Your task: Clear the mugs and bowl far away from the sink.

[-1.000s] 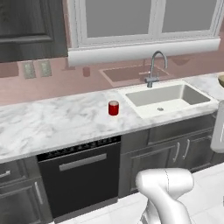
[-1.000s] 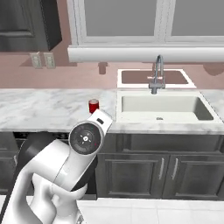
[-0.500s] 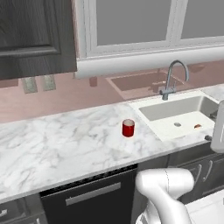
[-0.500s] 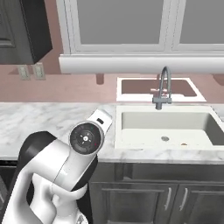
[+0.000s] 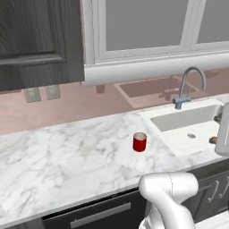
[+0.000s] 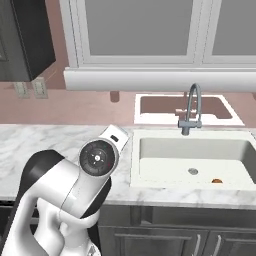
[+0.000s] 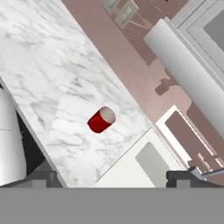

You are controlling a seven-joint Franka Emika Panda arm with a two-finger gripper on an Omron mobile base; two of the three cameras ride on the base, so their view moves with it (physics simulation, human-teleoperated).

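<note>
Marble counter (image 5: 67, 156) runs under grey cabinets to the white sink (image 5: 190, 127) with its gooseneck faucet (image 5: 188, 87). Nothing looks cleared yet: the red mug (image 5: 139, 142) stands upright on the counter just left of the basin, apart from its rim, so every move seems left to do. A small orange thing (image 6: 217, 181) lies near the drain; what it is I cannot tell. The arm is folded low by the base, the hand looking down at the red mug (image 7: 101, 119). The gripper (image 7: 109, 177) hangs well above the mug, jaws spread wide and empty.
</note>
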